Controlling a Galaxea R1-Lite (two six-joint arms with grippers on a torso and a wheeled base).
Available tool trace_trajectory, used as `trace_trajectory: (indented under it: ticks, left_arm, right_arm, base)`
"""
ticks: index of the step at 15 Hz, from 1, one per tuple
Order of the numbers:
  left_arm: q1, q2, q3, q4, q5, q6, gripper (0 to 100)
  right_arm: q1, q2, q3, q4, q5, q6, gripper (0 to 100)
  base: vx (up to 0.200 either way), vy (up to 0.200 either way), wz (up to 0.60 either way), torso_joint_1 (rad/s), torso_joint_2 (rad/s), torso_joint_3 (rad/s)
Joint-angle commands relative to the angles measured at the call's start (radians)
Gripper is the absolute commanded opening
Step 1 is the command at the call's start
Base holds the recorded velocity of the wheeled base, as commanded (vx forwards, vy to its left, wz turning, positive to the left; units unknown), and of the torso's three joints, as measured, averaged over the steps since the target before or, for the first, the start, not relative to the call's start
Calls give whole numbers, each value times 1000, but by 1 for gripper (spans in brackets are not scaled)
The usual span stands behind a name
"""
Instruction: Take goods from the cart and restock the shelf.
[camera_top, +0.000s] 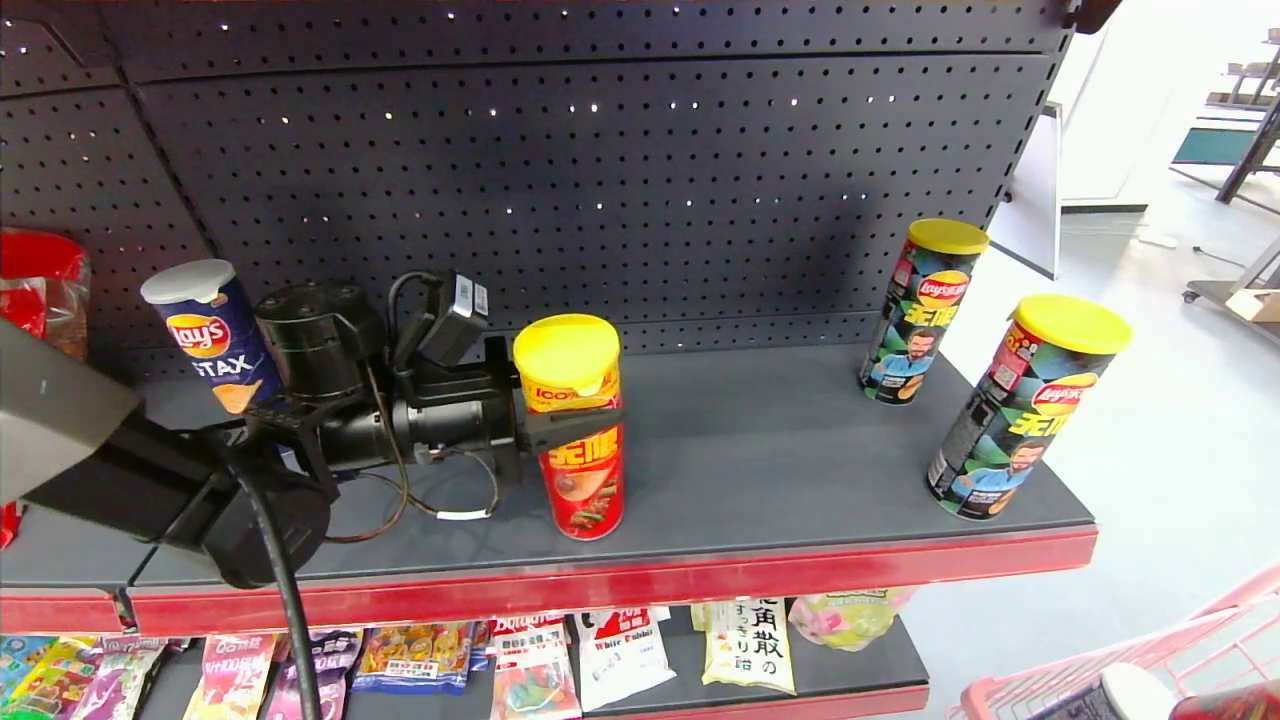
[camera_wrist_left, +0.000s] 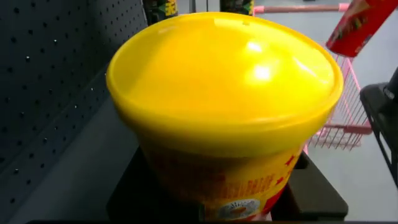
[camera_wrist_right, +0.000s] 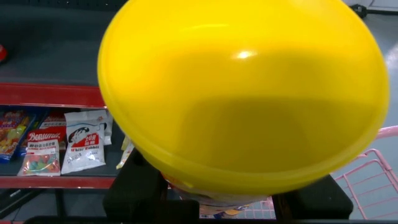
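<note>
Two cans in hand. Red can (camera_top: 580, 450) upright on shelf (camera_top: 760, 470), near front edge; left gripper (camera_top: 572, 412) fingers closed round upper-middle wall, just below yellow lid. Second can (camera_wrist_right: 242, 93), yellow-lidded, clamped between right gripper (camera_wrist_right: 217, 202) fingers, in air beside cart (camera_wrist_left: 298, 9). Judgement: paperboard tubes, light, stiff yet crushable; glossy wall slippery; tall, so tippy. Take hold mid-body, moderate squeeze; avoid snap-on lid.

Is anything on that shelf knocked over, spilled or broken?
Nothing stands out. The red chip can in the left gripper stands upright on the shelf; the blue can, the rear black can and the front black can stand too, lids on.
</note>
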Motion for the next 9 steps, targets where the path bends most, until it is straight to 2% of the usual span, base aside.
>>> trace_trajectory:
  ticks: [1, 3, 6, 9]
  left_arm:
    - [-16, 38, -1, -51, 0, -63, 0]
    - [-18, 40, 1, -97, -3, -112, 0]
    - [-15, 37, 20, -106, -6, -116, 0]
    - [-13, 11, 91, -131, -6, -119, 0]
  right_arm:
    - [-1, 4, -1, 0, 0, 0, 0]
    - [-1, 4, -3, 0, -1, 0, 0]
    - [-1, 4, -7, 0, -1, 0, 0]
    - [-1, 4, -15, 0, -1, 0, 0]
  base:
    - [0, 0, 0, 0, 0, 0]
    - [0, 0, 0, 0, 0, 0]
    - [0, 0, 0, 0, 0, 0]
    - [0, 0, 0, 0, 0, 0]
